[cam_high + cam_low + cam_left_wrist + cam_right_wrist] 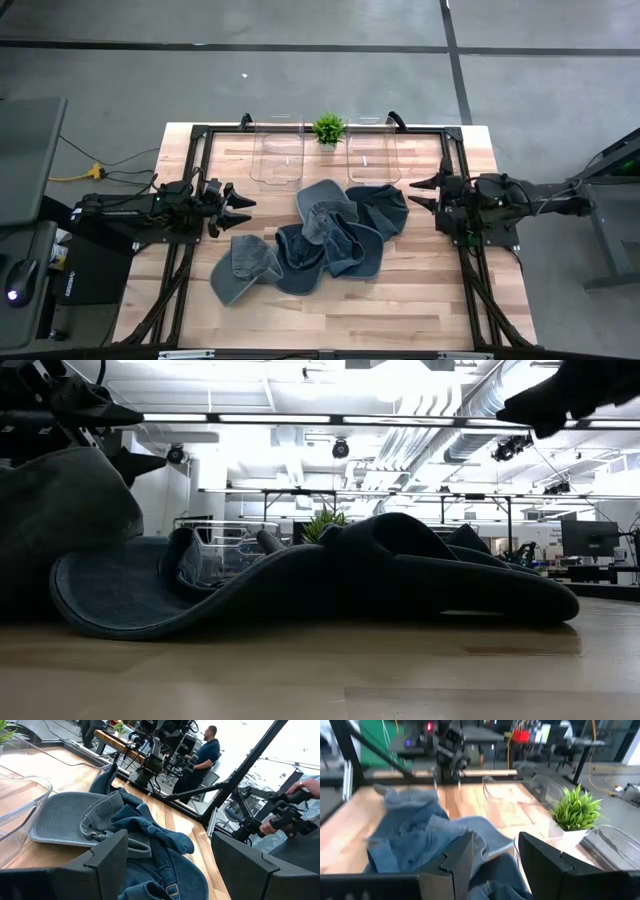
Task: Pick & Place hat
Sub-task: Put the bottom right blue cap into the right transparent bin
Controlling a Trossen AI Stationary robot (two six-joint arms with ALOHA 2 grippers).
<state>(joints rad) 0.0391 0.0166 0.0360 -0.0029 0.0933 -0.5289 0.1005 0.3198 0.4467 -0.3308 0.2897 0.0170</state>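
Several blue and grey denim hats (320, 240) lie in a loose overlapping pile in the middle of the wooden table (420, 300). A grey one (322, 200) rests on top at the far side, and another (243, 268) lies at the pile's near left. My left gripper (245, 203) hovers open at the pile's left, pointing level at it, nothing between its fingers (107, 855). My right gripper (417, 192) stands open above the table at the pile's right. It points at the dark blue hat (385, 205) and touches nothing. The right wrist view shows the hats (415, 835) beyond its fingers.
Two clear plastic bins (278, 150) (374, 150) stand at the table's far edge with a small potted plant (328, 128) between them. A black frame (190, 180) runs along the table's sides. A person (205, 755) and a hand (300, 790) show beyond the table.
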